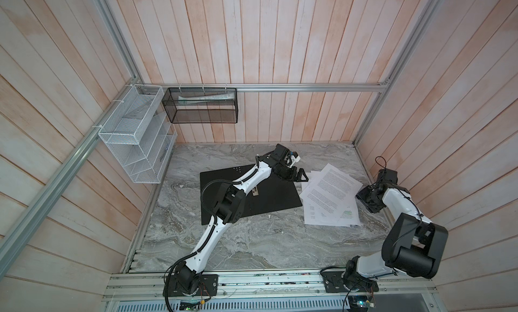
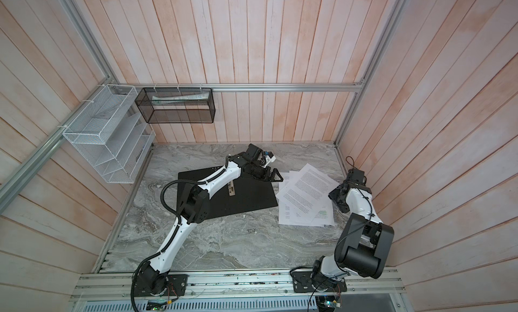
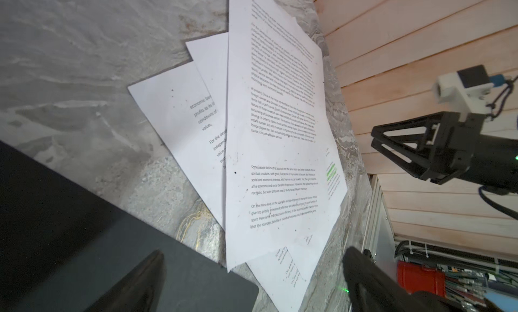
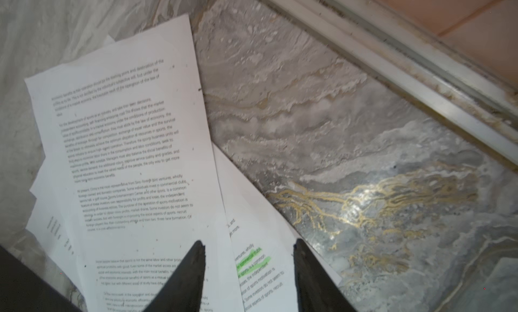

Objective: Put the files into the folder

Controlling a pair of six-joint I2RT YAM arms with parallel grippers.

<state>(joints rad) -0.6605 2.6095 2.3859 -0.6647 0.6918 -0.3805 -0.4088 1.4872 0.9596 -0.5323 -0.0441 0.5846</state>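
In both top views a flat open folder [image 1: 274, 197] [image 2: 252, 195], black inside, lies on the grey marble worktop [image 1: 252, 240]. Loose white printed sheets [image 1: 330, 195] are fanned just beside it. The left gripper [image 1: 302, 176] hovers by the folder's corner.

Left wrist view: its jaws are wide and empty.

Right wrist view: the right gripper [image 4: 249, 242] is over the sheets, jaws partly apart, gripping nothing.

Both top views look down from high above the desk [image 1: 280, 246]; each wrist camera faces the files [image 3: 274, 156] closely, from opposite sides.
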